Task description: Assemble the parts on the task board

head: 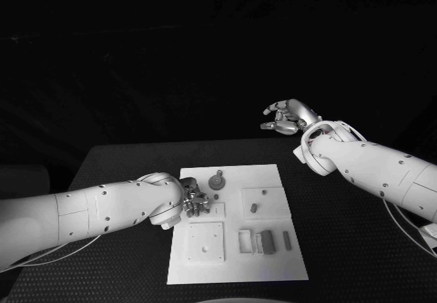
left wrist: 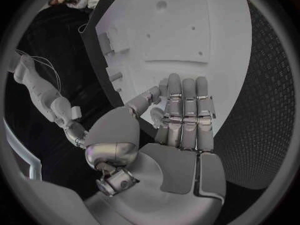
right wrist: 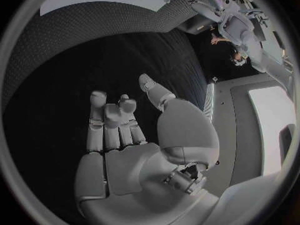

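On the table (head: 119, 158) lies one white board (head: 232, 262) with several small grey parts (head: 265, 242); left hand (head: 194, 201) is closed on a thing above the board; right hand (head: 290, 117) hovers curled, holding nothing.

Dim light is covering the scene, and the black table (head: 355, 252) is fading into a dark background beyond the right hand (head: 290, 117). The white task board (head: 239, 252) is standing out as the brightest surface, glowing just beside the left hand (head: 194, 203), which is casting a soft shadow onto it. Both wrist views are bending straight edges strongly near their rims, inside dark frames. Highlights are gleaming on the silver fingers (left wrist: 185, 110).
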Controlling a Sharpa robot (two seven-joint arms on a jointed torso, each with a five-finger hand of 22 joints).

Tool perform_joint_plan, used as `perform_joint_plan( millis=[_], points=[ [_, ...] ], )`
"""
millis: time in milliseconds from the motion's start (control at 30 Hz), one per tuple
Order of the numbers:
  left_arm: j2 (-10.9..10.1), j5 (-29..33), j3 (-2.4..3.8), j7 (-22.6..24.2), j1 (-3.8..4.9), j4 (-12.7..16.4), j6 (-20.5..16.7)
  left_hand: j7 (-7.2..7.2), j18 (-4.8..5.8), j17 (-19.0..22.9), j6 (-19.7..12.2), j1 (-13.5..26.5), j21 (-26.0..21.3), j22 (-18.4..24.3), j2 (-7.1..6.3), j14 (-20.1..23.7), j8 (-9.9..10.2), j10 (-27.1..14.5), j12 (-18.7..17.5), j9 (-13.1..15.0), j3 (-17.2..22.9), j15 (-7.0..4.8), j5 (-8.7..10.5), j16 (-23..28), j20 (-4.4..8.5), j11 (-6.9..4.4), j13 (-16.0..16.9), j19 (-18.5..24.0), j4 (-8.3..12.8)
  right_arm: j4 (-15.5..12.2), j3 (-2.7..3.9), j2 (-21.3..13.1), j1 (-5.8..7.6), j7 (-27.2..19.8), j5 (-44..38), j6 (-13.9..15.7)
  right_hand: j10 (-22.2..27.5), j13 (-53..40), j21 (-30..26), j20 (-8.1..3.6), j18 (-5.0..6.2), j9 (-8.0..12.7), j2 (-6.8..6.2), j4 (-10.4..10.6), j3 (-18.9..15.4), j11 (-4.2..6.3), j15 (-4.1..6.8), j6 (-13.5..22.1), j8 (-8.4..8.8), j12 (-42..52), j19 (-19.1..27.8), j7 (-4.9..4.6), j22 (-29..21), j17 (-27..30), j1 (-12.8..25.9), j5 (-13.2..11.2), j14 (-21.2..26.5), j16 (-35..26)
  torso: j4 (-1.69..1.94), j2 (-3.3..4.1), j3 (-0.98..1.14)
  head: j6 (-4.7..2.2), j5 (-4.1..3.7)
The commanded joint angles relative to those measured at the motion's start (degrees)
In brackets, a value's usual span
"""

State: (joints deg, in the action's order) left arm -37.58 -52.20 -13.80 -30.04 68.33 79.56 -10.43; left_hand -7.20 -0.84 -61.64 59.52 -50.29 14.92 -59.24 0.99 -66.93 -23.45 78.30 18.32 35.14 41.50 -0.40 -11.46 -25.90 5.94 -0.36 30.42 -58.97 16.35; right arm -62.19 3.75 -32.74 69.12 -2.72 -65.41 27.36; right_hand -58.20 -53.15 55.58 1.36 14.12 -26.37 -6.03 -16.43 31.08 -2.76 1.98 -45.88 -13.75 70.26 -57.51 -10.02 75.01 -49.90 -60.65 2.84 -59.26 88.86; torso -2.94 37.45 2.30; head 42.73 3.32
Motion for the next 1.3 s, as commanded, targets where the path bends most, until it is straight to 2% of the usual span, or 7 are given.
perform_joint_plan(
  millis=[33,800,1300],
  points=[
    [0.0,-0.1,0.01,0.0,-0.04,0.1,0.3,4.01,0.67,0.1,4.4,-0.5,0.2,-0.1,-0.06,0.1,-0.2,-0.1,0.2,0.1,0.2,-0.05,-0.34,-0.3,0.20,-0.37,0.1,0.1,-0.2,0.0,0.02,0.0,-0.04,-0.5,0.0,-0.8,5.5,0.1,-0.2,0.16,0.88,0.1,0.27,0.1,-0.4,-1.19,0.17,-0.3,-0.16,-0.2,0.2,-0.35,0.3,0.1,0.3,0.0,0.4,-0.3,-0.01,0.02,-0.01,-0.02,0.06],
    [0.6,-0.7,0.01,0.1,-0.54,-0.4,-0.2,3.97,0.67,0.2,4.3,-0.5,0.1,-0.3,-0.01,0.2,0.0,-0.2,0.2,0.2,0.2,-0.04,0.07,-0.4,0.19,-0.35,0.1,0.2,-0.2,0.0,0.02,0.1,-0.12,-0.5,0.0,-0.8,5.5,0.2,-0.2,0.17,0.88,0.1,0.31,0.0,-0.4,-1.20,0.17,-0.2,-0.16,-0.2,0.2,-0.35,0.3,0.1,0.3,0.0,0.4,-0.3,-0.06,0.03,0.02,0.01,-0.04],
    [0.3,-1.7,0.02,0.7,-0.63,0.1,-1.1,3.99,0.65,0.3,4.4,-0.6,0.1,-0.3,-0.05,0.2,0.1,-0.2,0.3,0.3,0.3,-0.06,0.12,-0.5,0.21,-0.37,0.1,0.1,-0.1,-0.1,0.02,0.1,-0.14,-0.5,0.0,-0.8,5.5,0.3,-0.2,0.17,0.88,0.1,0.34,0.1,-0.4,-1.20,0.16,-0.2,-0.16,-0.2,0.2,-0.36,0.3,0.1,0.4,0.0,0.4,-0.3,-0.03,0.02,-0.01,-0.03,-0.06]
  ],
)
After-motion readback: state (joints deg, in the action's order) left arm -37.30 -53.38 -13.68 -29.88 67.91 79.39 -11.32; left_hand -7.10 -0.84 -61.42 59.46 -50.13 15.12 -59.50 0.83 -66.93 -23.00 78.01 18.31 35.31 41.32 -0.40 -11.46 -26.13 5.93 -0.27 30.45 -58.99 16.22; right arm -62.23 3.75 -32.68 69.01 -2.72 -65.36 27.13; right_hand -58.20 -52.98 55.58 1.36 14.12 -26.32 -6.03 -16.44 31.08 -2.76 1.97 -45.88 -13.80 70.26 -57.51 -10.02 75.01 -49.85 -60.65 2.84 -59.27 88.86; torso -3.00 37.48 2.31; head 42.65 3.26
